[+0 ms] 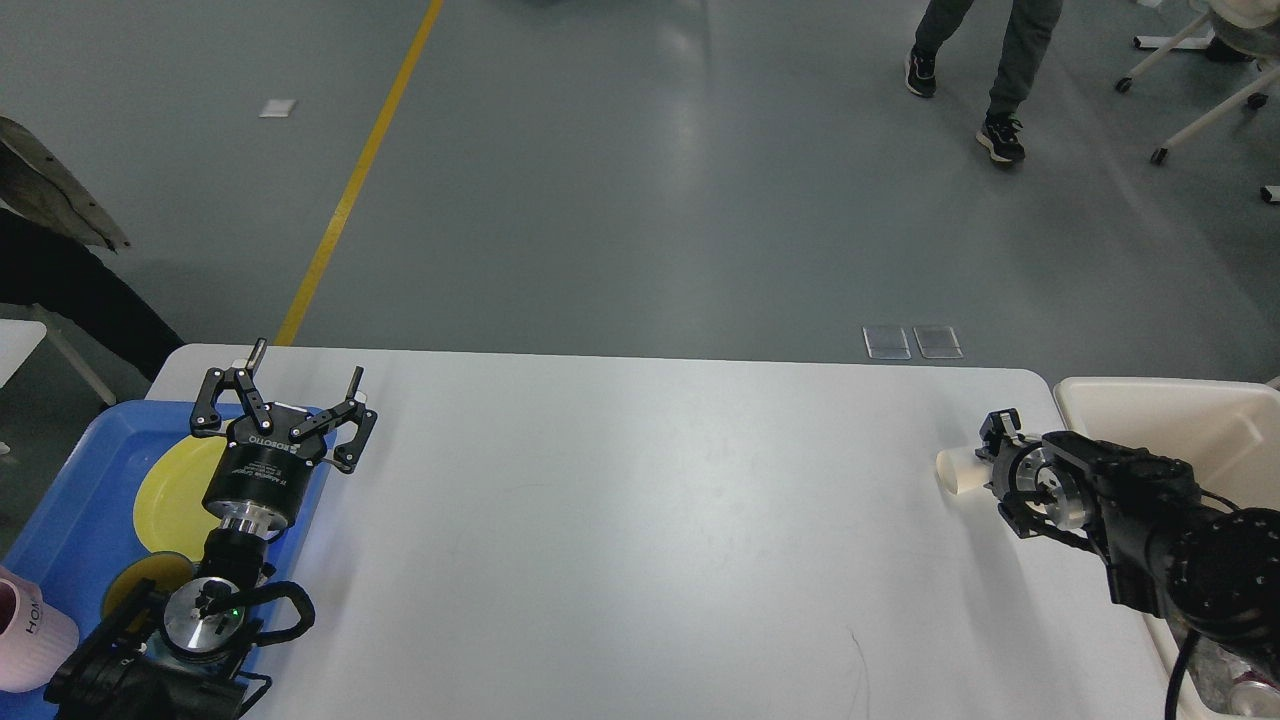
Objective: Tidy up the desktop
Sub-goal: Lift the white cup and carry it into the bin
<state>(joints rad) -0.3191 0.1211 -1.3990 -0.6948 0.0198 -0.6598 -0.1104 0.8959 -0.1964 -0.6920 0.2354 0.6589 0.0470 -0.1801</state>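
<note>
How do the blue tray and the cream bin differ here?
The blue tray sits on the desktop's left end; the cream bin sits off its right edge. The tray is shallow, holding a yellow plate; the bin is deeper, with high walls. Both lie beside an arm.

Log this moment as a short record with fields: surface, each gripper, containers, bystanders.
surface: large white rectangular desktop
left gripper: open, holding nothing, above the tray's right edge
right gripper: state unclear; a small white cylindrical cup lies on its side at its tip
left container: blue plastic tray with a yellow round plate
right container: cream-white bin beside the desktop's right edge
bystanders: one person's legs on the grey floor
</note>
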